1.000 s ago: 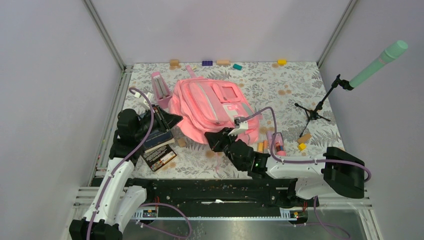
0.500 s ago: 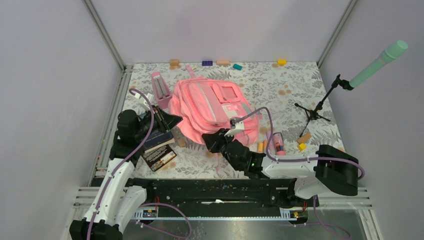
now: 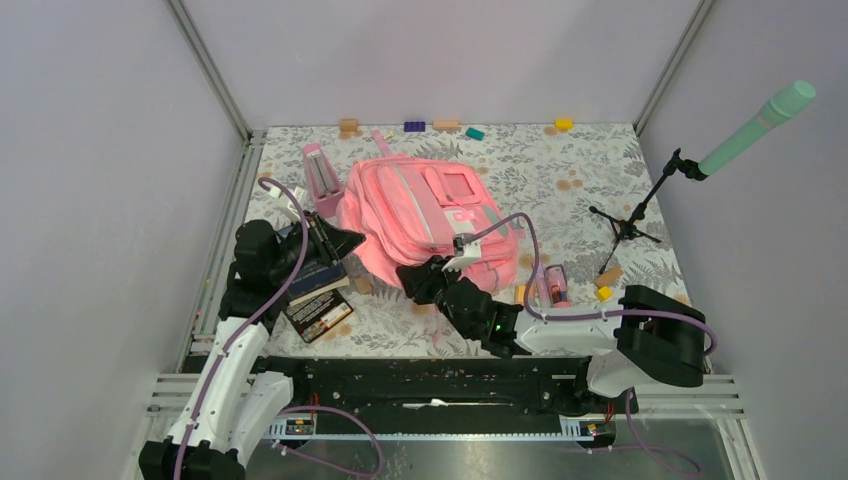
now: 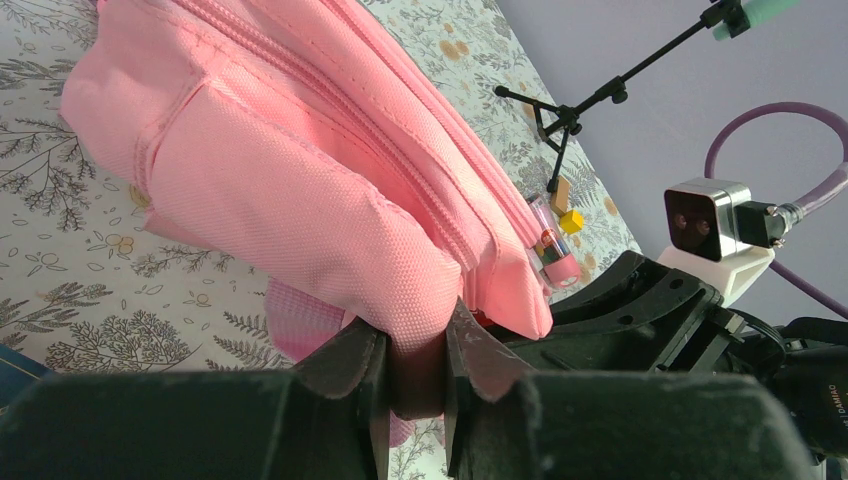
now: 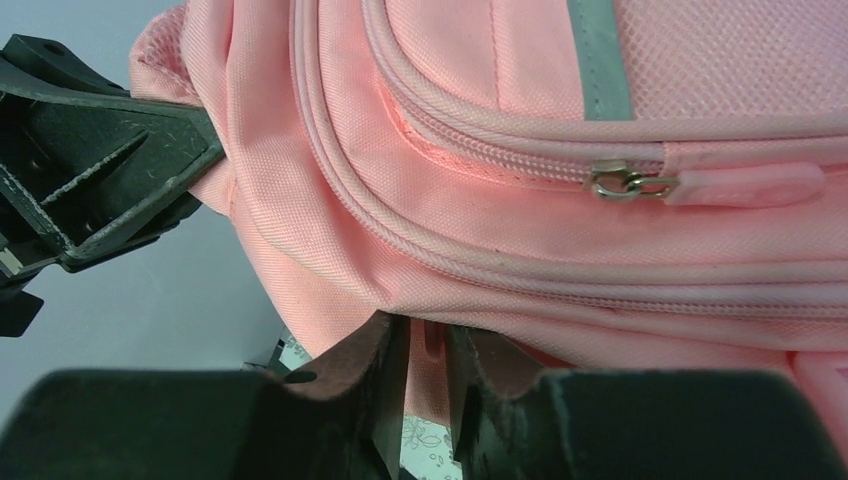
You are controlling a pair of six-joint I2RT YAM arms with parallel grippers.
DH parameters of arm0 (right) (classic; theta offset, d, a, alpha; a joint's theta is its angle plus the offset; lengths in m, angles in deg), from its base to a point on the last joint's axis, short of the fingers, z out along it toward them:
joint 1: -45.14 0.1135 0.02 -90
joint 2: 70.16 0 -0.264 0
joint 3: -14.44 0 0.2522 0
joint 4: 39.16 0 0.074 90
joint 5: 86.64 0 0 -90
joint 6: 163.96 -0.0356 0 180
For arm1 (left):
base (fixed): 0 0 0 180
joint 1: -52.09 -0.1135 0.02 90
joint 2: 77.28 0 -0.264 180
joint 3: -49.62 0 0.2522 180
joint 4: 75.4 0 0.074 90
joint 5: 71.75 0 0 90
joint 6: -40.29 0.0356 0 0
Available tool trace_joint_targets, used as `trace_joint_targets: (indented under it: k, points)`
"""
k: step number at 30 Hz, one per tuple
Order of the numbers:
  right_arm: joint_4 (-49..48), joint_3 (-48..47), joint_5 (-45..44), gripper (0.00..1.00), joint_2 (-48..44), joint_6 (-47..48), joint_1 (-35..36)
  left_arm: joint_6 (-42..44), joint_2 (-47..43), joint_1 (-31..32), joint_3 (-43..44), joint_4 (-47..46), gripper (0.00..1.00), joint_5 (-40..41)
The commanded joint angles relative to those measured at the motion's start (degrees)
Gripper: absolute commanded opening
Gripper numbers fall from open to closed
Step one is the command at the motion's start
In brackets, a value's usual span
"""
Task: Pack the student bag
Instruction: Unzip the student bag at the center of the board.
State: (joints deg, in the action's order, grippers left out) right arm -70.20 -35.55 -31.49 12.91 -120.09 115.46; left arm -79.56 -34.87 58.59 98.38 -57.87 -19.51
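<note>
**Grippers at the pink bag: left clamped on fabric, right unclear**

Left gripper (image 4: 415, 345) is pressed together on a corner fold of the large soft pink fabric student bag (image 3: 420, 215). In the left wrist view the cloth is pinched between both black fingers. This contact is at the bag's left edge in the overhead frame.

Right gripper (image 5: 425, 340) sits at the bag's lower edge, just below the centre of the overhead frame. Its jaws stand narrowly apart with a strip of pink fabric in the gap. Whether they press that fabric cannot be told.

The student bag lies on the floral-patterned bench (image 3: 570, 170) at the centre of the overhead frame, with its front pockets and grey-white trim facing up. The pocket zip in the right wrist view is closed along the part that shows. Its small metal zip pull (image 5: 622, 183) and pink tab are at centre right of that frame.

Other items noted in the overhead frame:
- A small pink triangular stand (image 3: 320, 175) is just beside the bag, at its upper left.
- A stack of dark-covered books (image 3: 318, 295) lies beneath the left arm at the left of the frame.
- A clear tube with a pink end (image 3: 555, 288) lies on the bench to the lower right of the bag, near the right arm.
- A black tripod stand (image 3: 630, 225) carrying a mint-green tube (image 3: 760, 125) is at the right.
- Small coloured blocks (image 3: 414, 126) line the bench's far edge, at the top of the frame.
</note>
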Motion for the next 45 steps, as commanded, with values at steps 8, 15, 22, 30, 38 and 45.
trace_joint_targets:
  k: [8,15,22,30,38,45]
  points:
    - [-0.6,-4.0,-1.9,0.09,1.4,-0.5,-0.7,0.0,-2.0,0.3,0.9,-6.2,0.00,-4.0]
    - [7.1,-6.1,-1.0,0.00,-3.3,0.4,-0.7,0.6,-2.7,0.4,0.6,-4.3,0.00,0.1]
    - [13.5,-12.9,3.9,0.00,-5.1,3.8,-0.7,1.1,-3.5,0.9,0.2,-1.2,0.00,5.9]
    - [22.0,-21.8,8.2,0.00,-2.8,5.4,-0.8,1.1,-3.3,1.8,0.2,-1.8,0.00,4.6]
    - [31.6,-30.5,18.0,0.00,1.1,0.9,-7.0,1.4,-3.1,4.1,0.0,-2.4,0.00,4.0]
    - [34.7,-33.1,18.4,0.00,1.1,4.0,-9.1,2.0,-2.2,6.3,0.0,-1.8,0.00,5.0]
